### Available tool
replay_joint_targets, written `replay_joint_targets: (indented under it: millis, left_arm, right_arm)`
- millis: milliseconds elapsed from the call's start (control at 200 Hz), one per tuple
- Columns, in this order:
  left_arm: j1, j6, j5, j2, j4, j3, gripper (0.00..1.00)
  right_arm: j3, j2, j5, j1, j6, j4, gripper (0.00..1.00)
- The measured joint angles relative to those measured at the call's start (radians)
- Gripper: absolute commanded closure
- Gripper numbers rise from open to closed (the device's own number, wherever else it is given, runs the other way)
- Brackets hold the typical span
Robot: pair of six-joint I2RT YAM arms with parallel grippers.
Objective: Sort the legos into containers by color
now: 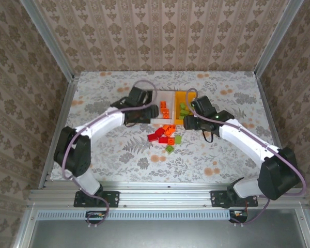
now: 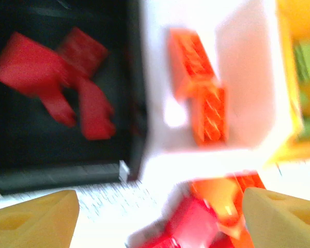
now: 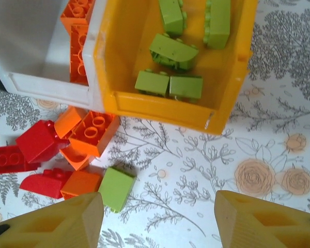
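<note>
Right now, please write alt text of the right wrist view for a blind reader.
A yellow bin of green legos stands beside a white bin of orange legos. Loose legos, red, orange and green, lie on the floral table before them, above open jaws.

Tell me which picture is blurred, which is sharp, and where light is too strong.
Left wrist view: blurred; the white bin is washed out by glare, the red bricks in the black bin have soft edges. Right wrist view: sharp, studs clear on the orange brick; the loose green brick casts a small shadow. Top external view: in focus, evenly lit.
</note>
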Motion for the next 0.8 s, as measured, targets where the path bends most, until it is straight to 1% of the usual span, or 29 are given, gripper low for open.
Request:
replay_joint_targets:
  millis: [70, 125, 160, 225, 295, 455, 590, 685, 710, 760, 800]
  left_arm:
    - [-0.067, -0.014, 0.007, -0.053, 0.031, -0.104, 0.18]
    - [-0.094, -0.031, 0.011, -0.092, 0.047, -0.192, 0.17]
    - [-0.099, -0.042, 0.011, -0.121, 0.061, -0.251, 0.16]
    - [-0.095, -0.060, 0.003, -0.195, 0.063, -0.358, 0.11]
    - [-0.080, -0.076, -0.007, -0.295, 0.061, -0.455, 0.09]
    - [-0.010, -0.122, -0.012, -0.536, 0.061, -0.628, 0.08]
    - [-0.003, -0.167, -0.012, -0.689, 0.045, -0.713, 0.07]
    - [-0.003, -0.188, -0.017, -0.765, 0.026, -0.729, 0.06]
    - [-0.003, -0.189, -0.020, -0.782, 0.021, -0.729, 0.06]
    - [-0.002, -0.192, -0.025, -0.803, 0.015, -0.729, 0.06]
    - [-0.002, -0.193, -0.028, -0.812, 0.011, -0.729, 0.06]
  right_arm:
    - [-0.026, -0.011, 0.000, 0.049, 0.012, 0.000, 0.39]
    - [-0.042, -0.008, -0.005, 0.121, 0.028, -0.002, 0.36]
    - [-0.052, -0.005, -0.008, 0.172, 0.041, -0.001, 0.34]
    - [-0.069, 0.015, -0.019, 0.254, 0.063, 0.010, 0.33]
    - [-0.077, 0.065, -0.030, 0.317, 0.083, 0.024, 0.32]
    - [-0.068, 0.208, -0.022, 0.382, 0.113, 0.029, 0.32]
    - [-0.030, 0.295, 0.008, 0.404, 0.137, 0.028, 0.33]
    - [-0.020, 0.329, 0.031, 0.404, 0.146, 0.028, 0.39]
    - [-0.017, 0.340, 0.034, 0.404, 0.148, 0.029, 0.43]
    - [-0.011, 0.365, 0.042, 0.404, 0.141, 0.034, 0.54]
    - [-0.010, 0.383, 0.047, 0.404, 0.143, 0.040, 0.59]
